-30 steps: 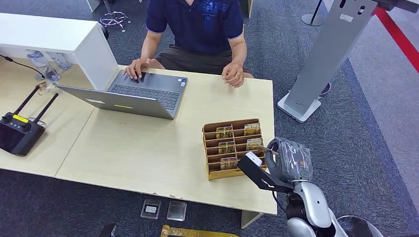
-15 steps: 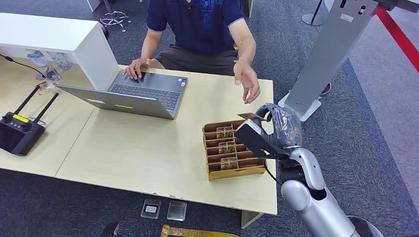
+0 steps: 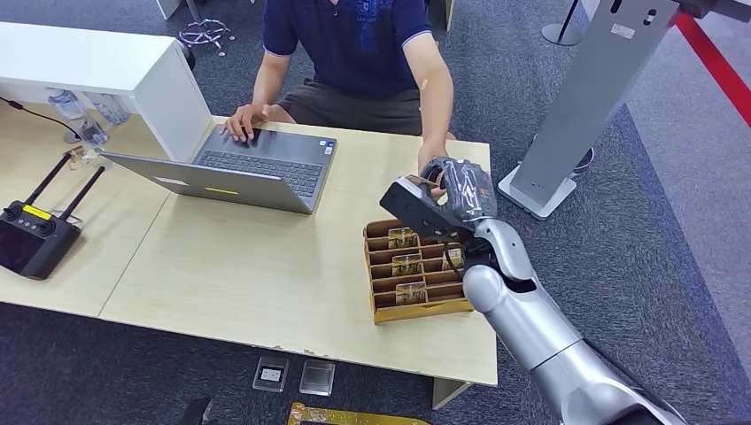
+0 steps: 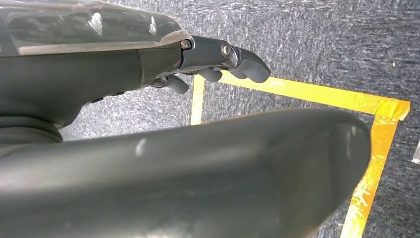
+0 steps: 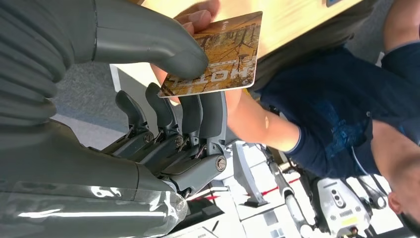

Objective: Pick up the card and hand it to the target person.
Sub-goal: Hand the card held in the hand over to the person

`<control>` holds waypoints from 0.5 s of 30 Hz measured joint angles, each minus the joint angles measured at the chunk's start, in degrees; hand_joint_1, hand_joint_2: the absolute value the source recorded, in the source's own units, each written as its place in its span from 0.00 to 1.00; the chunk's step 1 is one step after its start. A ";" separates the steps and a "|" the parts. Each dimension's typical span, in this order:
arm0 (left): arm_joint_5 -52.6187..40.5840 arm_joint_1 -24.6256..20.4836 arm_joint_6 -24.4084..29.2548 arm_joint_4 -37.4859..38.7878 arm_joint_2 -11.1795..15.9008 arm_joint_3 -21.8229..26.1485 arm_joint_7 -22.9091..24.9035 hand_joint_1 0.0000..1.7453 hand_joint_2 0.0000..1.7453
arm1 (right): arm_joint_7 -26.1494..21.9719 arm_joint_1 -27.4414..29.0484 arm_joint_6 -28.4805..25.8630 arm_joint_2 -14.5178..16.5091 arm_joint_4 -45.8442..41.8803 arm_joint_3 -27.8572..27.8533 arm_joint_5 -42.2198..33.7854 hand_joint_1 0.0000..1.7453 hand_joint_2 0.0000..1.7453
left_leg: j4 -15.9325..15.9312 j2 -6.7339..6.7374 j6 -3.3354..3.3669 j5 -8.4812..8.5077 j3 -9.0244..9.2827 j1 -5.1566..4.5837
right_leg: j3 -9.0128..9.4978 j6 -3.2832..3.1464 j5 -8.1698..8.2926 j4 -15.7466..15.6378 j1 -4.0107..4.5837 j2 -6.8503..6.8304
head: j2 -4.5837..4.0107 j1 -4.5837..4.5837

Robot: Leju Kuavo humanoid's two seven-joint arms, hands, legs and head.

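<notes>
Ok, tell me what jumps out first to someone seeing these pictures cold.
The right robot hand, raised over the far edge of the table, pinches a brown hotel card whose far corner the seated person's hand already touches. Just below it sits a cardboard card holder with more cards. An open laptop lies before the person.
</notes>
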 joint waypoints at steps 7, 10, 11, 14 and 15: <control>0.72 0.03 0.21 0.00 0.06 0.00 0.00 0.00 0.00 | -1.25 -1.87 -0.82 3.24 7.51 1.11 -0.42 0.00 1.00 | 0.00 0.00 0.00 0.00 0.00 0.00 | -0.01 0.00 0.00 0.00 0.00 0.01 | 0.00 0.04; 0.78 0.05 0.22 0.00 0.12 0.00 0.00 0.00 0.00 | -1.52 -2.24 -0.91 4.22 9.67 1.53 -0.52 0.00 1.00 | 0.00 0.00 0.00 0.00 0.00 0.00 | -0.02 0.00 0.00 0.00 0.00 0.01 | 0.00 0.04; 0.86 0.05 0.22 0.00 0.13 0.00 -0.01 0.00 0.00 | -1.56 -2.35 -0.92 4.50 10.26 1.70 -0.61 0.00 1.00 | 0.00 0.00 0.00 0.00 0.01 0.00 | -0.02 0.00 0.00 0.00 0.00 0.01 | 0.00 0.03; 1.29 0.07 0.22 0.00 0.14 0.00 -0.14 0.00 0.00 | -1.62 -2.61 -0.92 5.16 11.63 2.10 -0.92 0.00 1.00 | 0.00 0.00 0.00 0.00 0.01 0.00 | -0.02 0.00 0.00 0.00 0.00 0.01 | 0.00 0.01; 1.43 0.09 0.22 0.00 0.14 0.00 -0.19 0.00 0.00 | -1.63 -2.70 -0.93 5.35 12.02 2.20 -0.97 0.00 1.00 | 0.00 0.00 0.00 0.00 0.01 0.00 | -0.02 0.00 0.00 0.00 0.00 0.01 | 0.00 0.02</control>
